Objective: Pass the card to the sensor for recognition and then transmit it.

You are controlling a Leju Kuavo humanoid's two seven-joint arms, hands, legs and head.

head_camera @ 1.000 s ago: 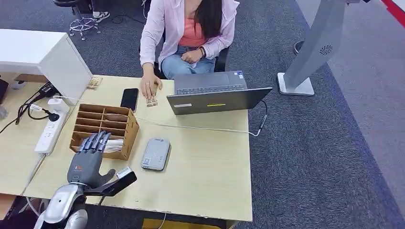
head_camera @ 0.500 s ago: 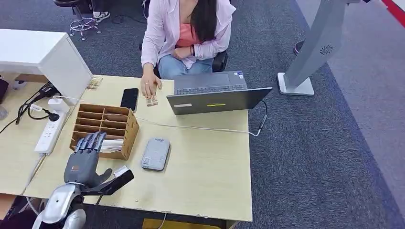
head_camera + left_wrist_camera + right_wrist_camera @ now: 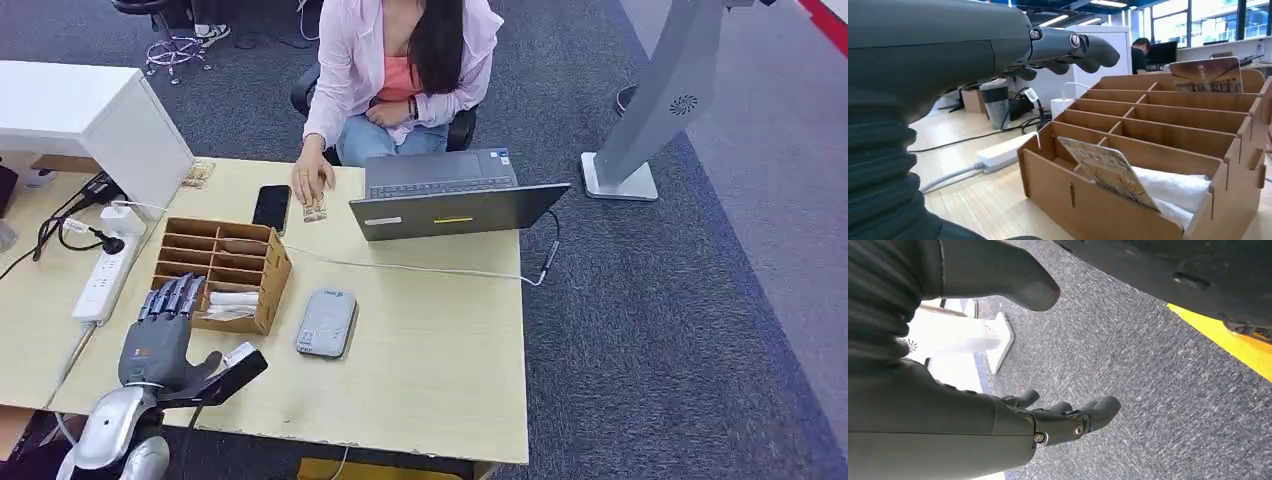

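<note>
Card (image 3: 1108, 171) leans in the wooden organizer (image 3: 222, 262) at my eleven o'clock; my left hand (image 3: 160, 335) hovers, fingers apart, empty.

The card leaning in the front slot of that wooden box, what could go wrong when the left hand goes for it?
The card leans on loose white paper, so the left hand might push it flat or grab paper too. The light wooden box could slide toward the grey sensor beside it.
</note>
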